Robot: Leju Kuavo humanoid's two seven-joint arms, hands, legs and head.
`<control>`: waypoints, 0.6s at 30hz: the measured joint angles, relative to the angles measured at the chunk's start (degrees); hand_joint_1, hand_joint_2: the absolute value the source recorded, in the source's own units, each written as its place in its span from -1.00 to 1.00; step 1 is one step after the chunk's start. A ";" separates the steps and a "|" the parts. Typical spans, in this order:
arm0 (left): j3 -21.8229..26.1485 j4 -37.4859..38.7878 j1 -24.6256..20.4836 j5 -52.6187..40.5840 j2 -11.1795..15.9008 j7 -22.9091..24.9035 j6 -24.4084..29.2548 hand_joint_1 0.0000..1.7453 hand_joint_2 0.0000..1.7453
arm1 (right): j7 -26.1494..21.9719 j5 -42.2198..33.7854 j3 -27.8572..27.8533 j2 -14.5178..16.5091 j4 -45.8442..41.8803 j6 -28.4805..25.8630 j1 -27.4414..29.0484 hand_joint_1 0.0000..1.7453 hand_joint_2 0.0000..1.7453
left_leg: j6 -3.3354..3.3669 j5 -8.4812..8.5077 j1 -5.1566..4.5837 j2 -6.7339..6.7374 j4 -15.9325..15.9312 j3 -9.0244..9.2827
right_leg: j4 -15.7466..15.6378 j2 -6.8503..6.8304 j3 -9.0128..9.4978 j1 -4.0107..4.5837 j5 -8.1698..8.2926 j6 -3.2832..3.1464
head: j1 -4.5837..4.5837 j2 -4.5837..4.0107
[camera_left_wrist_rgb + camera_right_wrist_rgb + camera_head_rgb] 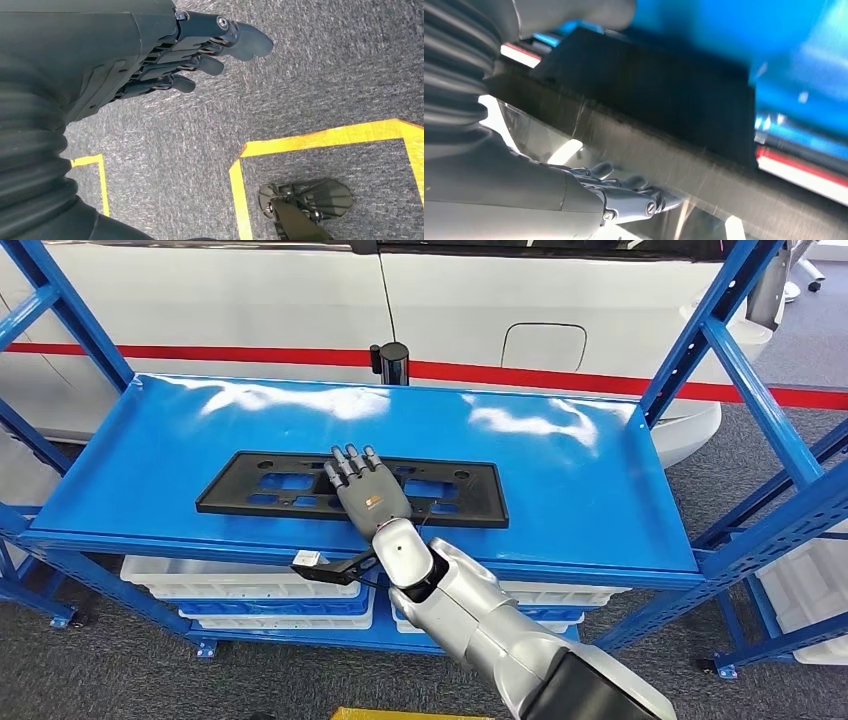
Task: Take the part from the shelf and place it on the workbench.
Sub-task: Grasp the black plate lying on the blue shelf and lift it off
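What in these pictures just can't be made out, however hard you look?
- Whether the right hand grips the black part or merely rests on it: in the head view the hand's back hides the contact; the right wrist view is blurred.
- The part's middle, covered by that hand in the head view.
- The white bins under the blue shelf: its front edge hides their contents.
- The white vehicle behind: cut off by the top edge.
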 joint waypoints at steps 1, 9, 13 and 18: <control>0.15 0.00 0.02 -0.01 0.01 0.00 0.10 -1.00 1.00 | -0.09 -1.00 0.79 0.07 0.16 2.02 -0.34 1.00 1.00 | 0.00 0.00 0.00 0.00 0.00 0.04 | 0.00 0.00 0.04 0.00 0.00 0.00 | 0.00 0.00; 0.95 0.00 0.25 -0.16 0.13 -0.06 0.23 -1.00 1.00 | -1.13 -6.41 6.32 0.32 1.18 9.99 -2.15 1.00 1.00 | -0.03 -0.02 0.01 0.07 -0.03 0.38 | -0.01 0.01 0.30 0.01 -0.03 -0.06 | 0.00 0.00; 1.20 0.00 0.33 -0.26 0.19 -0.37 0.16 -1.00 1.00 | -0.99 -7.90 7.85 0.30 1.24 10.44 -2.74 1.00 1.00 | -0.03 0.01 0.01 0.09 -0.03 0.41 | -0.01 0.01 0.34 0.01 -0.01 -0.06 | 0.01 0.00; 1.40 0.00 0.34 -0.88 0.23 -0.39 0.24 -1.00 1.00 | -0.75 -9.83 9.27 0.29 1.68 10.24 -3.53 1.00 1.00 | -0.04 0.00 0.00 0.09 -0.03 0.42 | -0.01 0.02 0.35 0.00 0.00 -0.05 | 0.00 0.00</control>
